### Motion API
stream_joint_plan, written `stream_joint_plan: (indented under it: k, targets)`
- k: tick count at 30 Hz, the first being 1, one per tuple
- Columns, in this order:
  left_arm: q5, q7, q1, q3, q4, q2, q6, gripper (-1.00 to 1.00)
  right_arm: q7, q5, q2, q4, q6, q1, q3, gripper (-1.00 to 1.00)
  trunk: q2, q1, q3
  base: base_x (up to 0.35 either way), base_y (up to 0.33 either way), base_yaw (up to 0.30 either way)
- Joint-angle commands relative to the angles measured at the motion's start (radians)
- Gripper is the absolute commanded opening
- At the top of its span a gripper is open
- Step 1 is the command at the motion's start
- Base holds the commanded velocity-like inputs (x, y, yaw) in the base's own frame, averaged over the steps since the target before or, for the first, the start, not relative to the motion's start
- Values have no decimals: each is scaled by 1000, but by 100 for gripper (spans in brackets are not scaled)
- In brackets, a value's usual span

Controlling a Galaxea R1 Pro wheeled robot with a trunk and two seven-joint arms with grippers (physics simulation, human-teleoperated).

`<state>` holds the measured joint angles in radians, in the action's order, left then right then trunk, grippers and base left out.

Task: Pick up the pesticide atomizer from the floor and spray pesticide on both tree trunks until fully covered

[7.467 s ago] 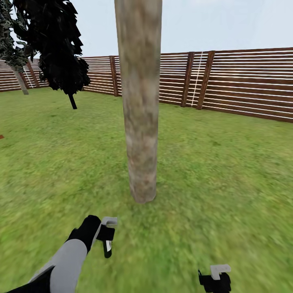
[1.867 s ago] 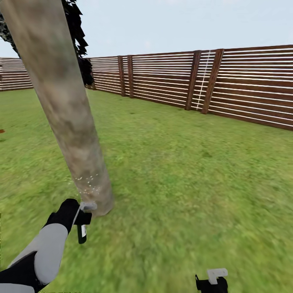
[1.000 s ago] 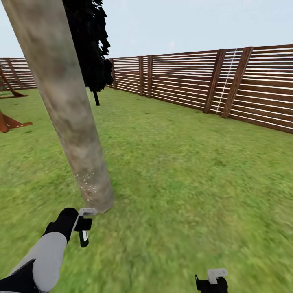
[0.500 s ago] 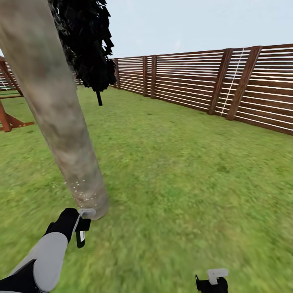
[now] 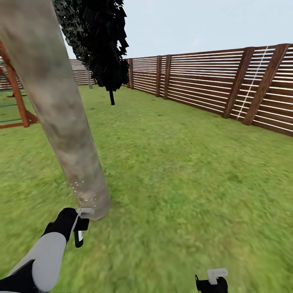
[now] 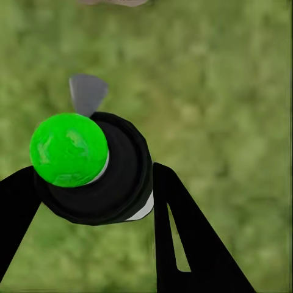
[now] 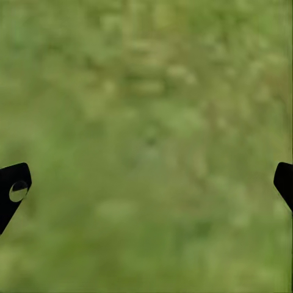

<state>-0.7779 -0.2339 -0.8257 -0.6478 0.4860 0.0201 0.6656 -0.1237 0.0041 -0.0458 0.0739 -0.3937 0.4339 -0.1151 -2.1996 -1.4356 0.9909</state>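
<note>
The left gripper (image 5: pixel 79 228) squeezed the pesticide atomizer (image 6: pixel 97 168) at lower left — it needed lifting, since the white pesticide (image 5: pixel 83 191) dotted just the bottom of the tree trunk (image 5: pixel 61 114) — while the right gripper (image 5: pixel 211 280) was spread wide, holding nothing.

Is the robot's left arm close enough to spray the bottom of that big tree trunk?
Probably yes. The left gripper holds the pesticide atomizer right beside the base of the tree trunk, with only grass between. Whitish pesticide specks already dot the trunk low down.
</note>
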Motion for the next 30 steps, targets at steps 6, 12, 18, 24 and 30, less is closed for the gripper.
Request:
stream_joint_plan:
  k: [6, 12, 18, 24, 30]
  targets:
    - [-11, -8, -1, -4, 0, -9, 2, -100, -6, 0, 0, 0, -1, 0, -8, 100, 0, 0, 1, 177, -240, 170]
    - [-11, -8, -2, -4, -2, -11, 2, -100, -7, 0, 0, 0, -1, 0, -9, 100, 0, 0, 1, 156, -251, 26]
    - [-11, -8, -2, -4, -2, -11, 2, -100, -7, 0, 0, 0, -1, 0, -9, 100, 0, 0, 1, 153, -253, 240]
    - [-11, -8, -2, -4, -5, -11, 2, -100, -6, 1, 1, 0, -2, 0, -9, 100, 0, 0, 1, 153, -253, 277]
    - [-11, -8, -2, -4, -2, -11, 2, -100, -6, 1, 1, 0, -2, 0, -9, 100, 0, 0, 1, 138, -256, 277]
